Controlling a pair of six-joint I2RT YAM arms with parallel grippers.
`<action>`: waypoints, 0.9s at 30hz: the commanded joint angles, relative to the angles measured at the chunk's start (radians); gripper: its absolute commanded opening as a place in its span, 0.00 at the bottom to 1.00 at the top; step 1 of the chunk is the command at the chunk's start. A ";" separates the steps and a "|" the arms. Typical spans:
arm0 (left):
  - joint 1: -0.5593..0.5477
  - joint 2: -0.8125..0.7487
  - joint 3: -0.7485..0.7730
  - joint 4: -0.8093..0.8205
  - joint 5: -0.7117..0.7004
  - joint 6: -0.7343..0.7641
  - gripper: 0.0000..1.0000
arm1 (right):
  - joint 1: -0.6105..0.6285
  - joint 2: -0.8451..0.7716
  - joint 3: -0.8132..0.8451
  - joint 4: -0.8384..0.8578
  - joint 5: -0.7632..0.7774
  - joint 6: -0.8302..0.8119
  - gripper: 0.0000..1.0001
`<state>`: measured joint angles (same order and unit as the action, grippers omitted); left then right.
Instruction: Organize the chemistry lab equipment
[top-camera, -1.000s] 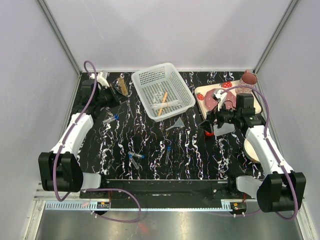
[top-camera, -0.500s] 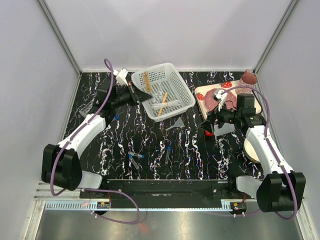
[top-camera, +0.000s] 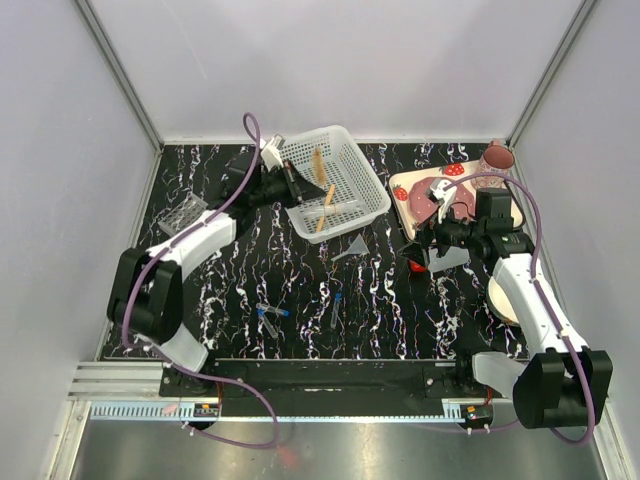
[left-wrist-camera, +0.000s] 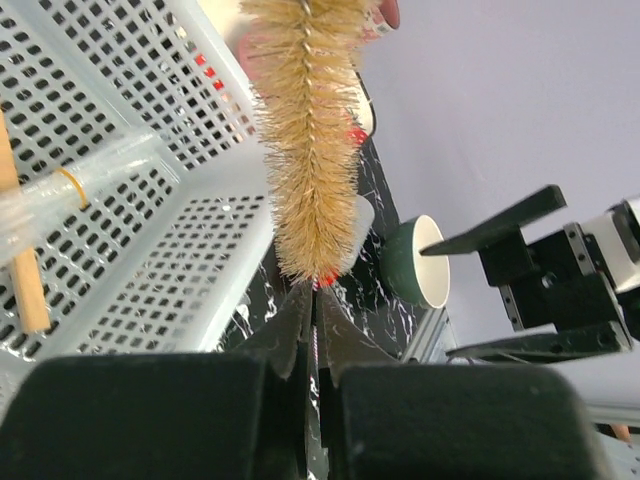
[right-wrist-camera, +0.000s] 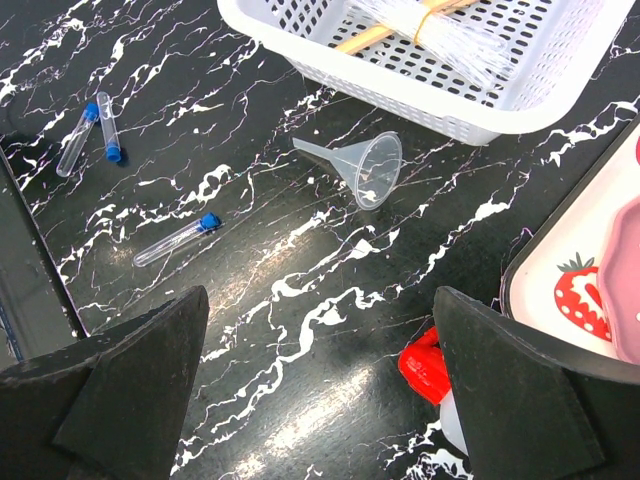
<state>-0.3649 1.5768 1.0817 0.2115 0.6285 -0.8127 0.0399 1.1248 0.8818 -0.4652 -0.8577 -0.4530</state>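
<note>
My left gripper is shut on the wire stem of a tan bristle brush, which hangs over the white basket. An orange stick and a banded clear bundle lie in the basket. My right gripper stands open low over the table, with the red-capped squeeze bottle just inside its right finger. A clear funnel lies on its side near the basket. Blue-capped tubes lie loose on the table, two more nearer the front. The clear tube rack sits at the left.
A strawberry-print tray with a pink plate lies at the back right, a pink mug behind it. A cream bowl sits partly under my right arm. Grey walls close in the black marbled table.
My left arm has swung right from the back-left corner, carrying the brush to above the basket. The right arm has not moved.
</note>
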 joint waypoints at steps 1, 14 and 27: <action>-0.003 0.083 0.140 -0.012 -0.050 0.035 0.00 | -0.006 -0.023 -0.003 0.003 -0.026 -0.018 1.00; -0.002 0.354 0.535 -0.464 -0.291 0.145 0.42 | -0.026 -0.008 -0.007 0.003 -0.035 -0.016 1.00; 0.062 -0.099 0.304 -0.531 -0.486 0.352 0.99 | -0.034 0.009 0.042 -0.039 -0.037 -0.007 1.00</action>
<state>-0.3527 1.7184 1.4872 -0.3283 0.2150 -0.5591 0.0101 1.1324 0.8738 -0.4725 -0.8768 -0.4526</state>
